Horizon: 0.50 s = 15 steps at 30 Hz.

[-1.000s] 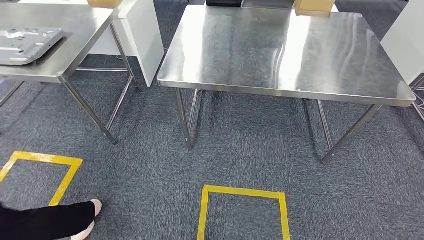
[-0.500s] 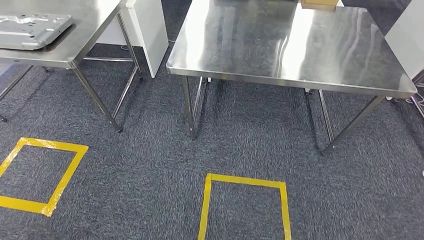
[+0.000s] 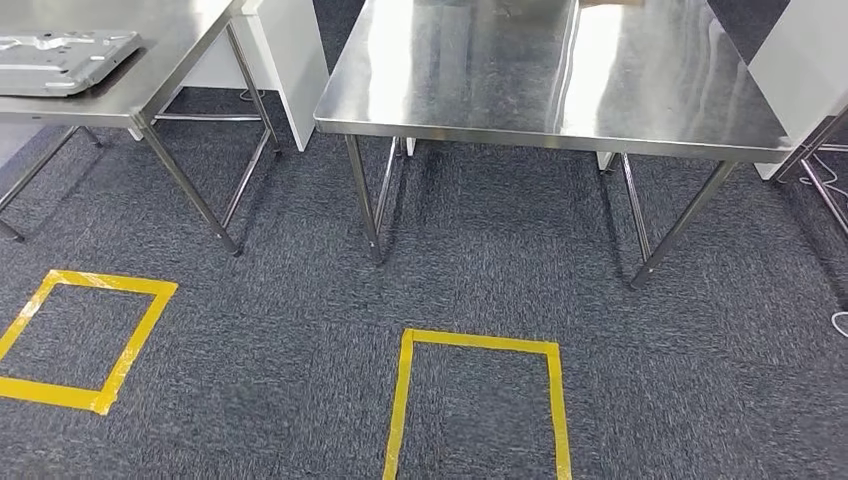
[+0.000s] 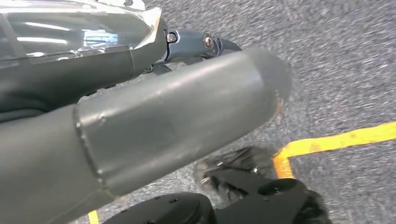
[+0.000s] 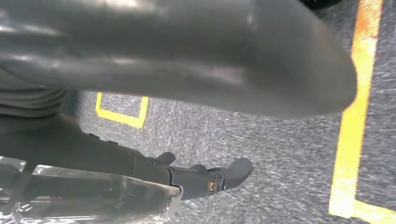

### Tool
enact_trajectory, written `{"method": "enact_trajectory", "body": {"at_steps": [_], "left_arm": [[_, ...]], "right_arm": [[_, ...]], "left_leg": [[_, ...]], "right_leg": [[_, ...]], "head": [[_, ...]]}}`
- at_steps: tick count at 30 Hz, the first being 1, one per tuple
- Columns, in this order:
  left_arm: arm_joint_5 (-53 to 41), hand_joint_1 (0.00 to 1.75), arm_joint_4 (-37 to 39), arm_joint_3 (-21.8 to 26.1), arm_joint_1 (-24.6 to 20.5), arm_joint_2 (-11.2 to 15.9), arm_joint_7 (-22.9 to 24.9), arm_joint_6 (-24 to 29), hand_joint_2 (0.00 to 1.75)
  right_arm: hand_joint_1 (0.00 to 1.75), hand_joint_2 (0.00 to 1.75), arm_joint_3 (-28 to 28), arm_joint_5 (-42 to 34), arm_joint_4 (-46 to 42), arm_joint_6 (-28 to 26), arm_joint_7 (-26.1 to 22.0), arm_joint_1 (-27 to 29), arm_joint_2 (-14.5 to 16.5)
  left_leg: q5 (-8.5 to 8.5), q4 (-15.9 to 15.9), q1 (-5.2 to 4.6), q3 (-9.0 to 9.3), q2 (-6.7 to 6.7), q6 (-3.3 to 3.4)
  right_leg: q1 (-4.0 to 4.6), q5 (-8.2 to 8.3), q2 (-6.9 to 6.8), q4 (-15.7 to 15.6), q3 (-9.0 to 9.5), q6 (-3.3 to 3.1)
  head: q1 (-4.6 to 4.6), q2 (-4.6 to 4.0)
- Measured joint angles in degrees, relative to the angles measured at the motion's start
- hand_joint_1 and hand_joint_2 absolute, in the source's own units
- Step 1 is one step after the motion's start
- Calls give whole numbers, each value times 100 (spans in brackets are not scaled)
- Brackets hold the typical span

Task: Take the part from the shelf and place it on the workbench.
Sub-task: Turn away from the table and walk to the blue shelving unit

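The view had shifted; the workbench (image 3: 560, 80) sat farther away. Both hands, left hand (image 4: 140, 121) and right hand (image 5: 177, 60), were open and empty.

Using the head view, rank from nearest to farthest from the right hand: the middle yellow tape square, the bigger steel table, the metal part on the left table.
1. Middle yellow tape square, on the floor just ahead of the low-hanging right hand.
2. Bigger steel table, beyond the square.
3. Metal part, far left.
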Motion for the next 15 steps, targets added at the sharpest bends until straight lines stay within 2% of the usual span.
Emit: {"method": "enact_trajectory", "body": {"at_steps": [1, 2, 4, 5, 6, 7, 9, 10, 11, 12, 14, 15], "left_arm": [[0, 0, 0, 0, 0, 0, 3, 0, 0], [0, 0, 0, 0, 0, 0, 5, -1, 0], [0, 0, -1, 0, -8, 4, 8, -1, 0], [-1, 0, -1, 0, -15, 8, 8, -1, 0], [-1, 0, -2, 0, -24, 11, 8, 0, 0], [-2, 0, -2, 0, -32, 15, 9, 0, 0], [-2, 0, -2, 0, -37, 12, 11, -1, 0], [-2, 0, -2, 0, -41, 7, 12, -1, 0], [-2, 0, -2, 0, -47, 2, 13, -1, 0], [-2, 0, -2, 0, -53, -4, 14, -1, 0], [-3, 0, -2, 0, -60, -11, 18, -2, 0], [-4, 0, -2, 0, -59, -16, 20, -2, 0]], "right_arm": [[0, 0, -2, -7, 0, 1, 0, 3, -2], [0, 0, -3, -10, 0, 1, 0, 7, -3], [0, 0, -5, -16, 1, 1, 0, 10, 2], [0, 0, -6, -17, 2, 2, 0, 7, 10], [0, 0, -7, -18, 3, 3, 0, 4, 19], [0, 0, -8, -19, 4, 4, -1, -1, 26], [0, 0, -10, -19, 4, 5, -2, -7, 31], [0, 0, -12, -19, 4, 5, -4, -7, 26], [0, 0, -13, -20, 4, 5, -6, -4, 22], [0, 0, -14, -21, 4, 5, -8, -1, 15], [0, 0, -15, -22, 4, 5, -11, -2, 5], [0, 0, -16, -23, 4, 5, -11, -1, 1]], "left_leg": [[0, 128, -2, 41, -1, 18], [100, 40, -8, 184, -2, 49], [355, -680, -47, 733, -20, 178], [422, -1088, -73, 1003, -30, 246], [450, -1390, -104, 1193, -40, 303], [447, -1547, -132, 1274, -46, 340], [515, -1657, -153, 1260, -40, 372], [580, -1714, -146, 1237, -28, 385], [655, -1766, -133, 1198, -15, 407], [730, -1807, -117, 1143, -2, 417], [835, -1799, -125, 1005, 11, 426], [884, -1790, -126, 929, 17, 413]], "right_leg": [[25, 48, -1, 4, -64, -14], [47, 89, 0, 7, -116, -16], [73, 155, 4, 7, -181, -8], [86, 186, 4, 8, -199, 12], [87, 218, -1, 8, -216, 42], [78, 250, -8, 6, -234, 80], [79, 309, -16, 8, -275, 157], [79, 278, -12, 46, -316, 178], [88, 163, -4, 168, -389, 174], [94, -29, 6, 391, -494, 155], [62, -481, 16, 1055, -720, 117], [42, -604, 17, 1355, -781, 137]], "head": [[0, 0], [-2, 0], [-1, 0], [2, 0], [3, 0], [3, 0], [0, 0], [0, 0], [12, 0], [30, 0], [54, 0], [58, 0]]}}
